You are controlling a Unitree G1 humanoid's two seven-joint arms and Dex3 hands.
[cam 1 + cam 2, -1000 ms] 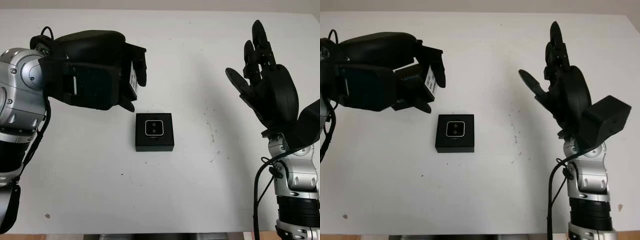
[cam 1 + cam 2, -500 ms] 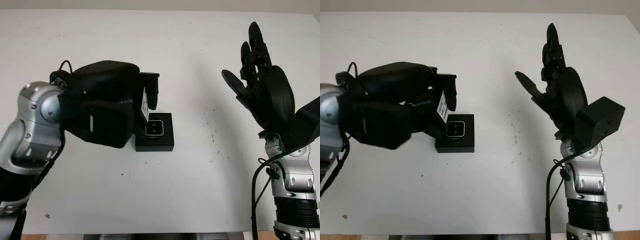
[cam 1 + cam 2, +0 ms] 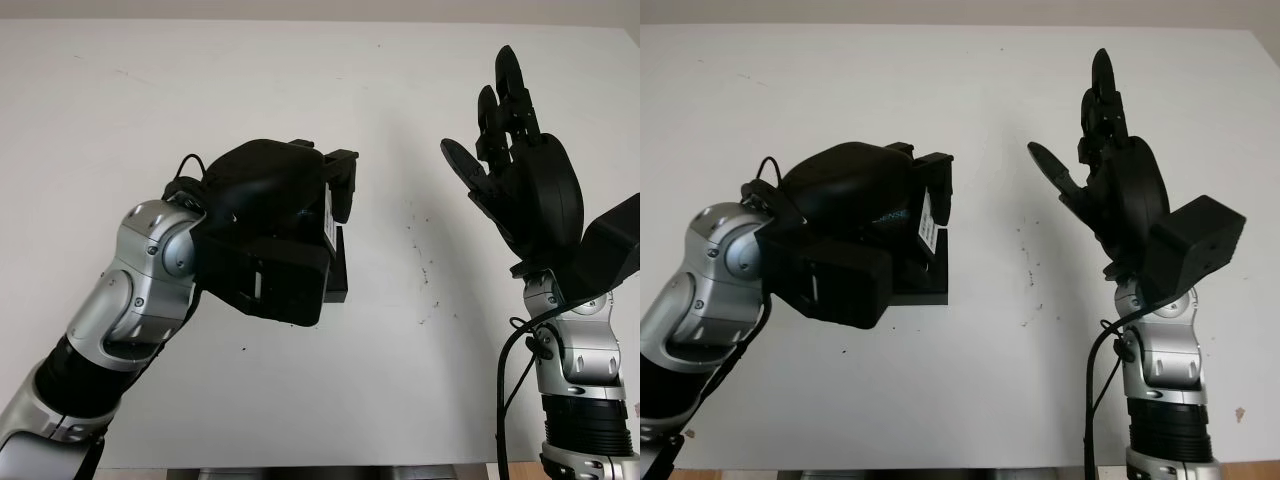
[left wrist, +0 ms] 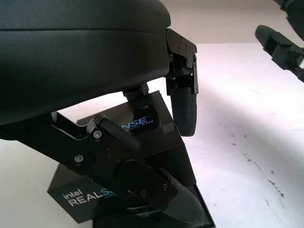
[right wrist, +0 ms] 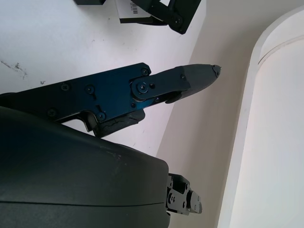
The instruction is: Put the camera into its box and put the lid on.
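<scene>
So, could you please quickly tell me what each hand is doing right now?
Left hand: closed on the lid, over the box.
Right hand: open, raised above the table, holding nothing.

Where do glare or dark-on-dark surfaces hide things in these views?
Left eye view: the black left hand merges with the black box it partly covers. Left wrist view: the lid has white lettering that stands out. Right wrist view: a washed-out area beside the right hand.

White desk (image 3: 300,400) spans scene, matte surface. Small dark specks and scuff marks (image 3: 425,270) scattered right of centre. Single dark fleck (image 3: 242,349) nearer front edge. Pale wall band beyond far edge.
</scene>
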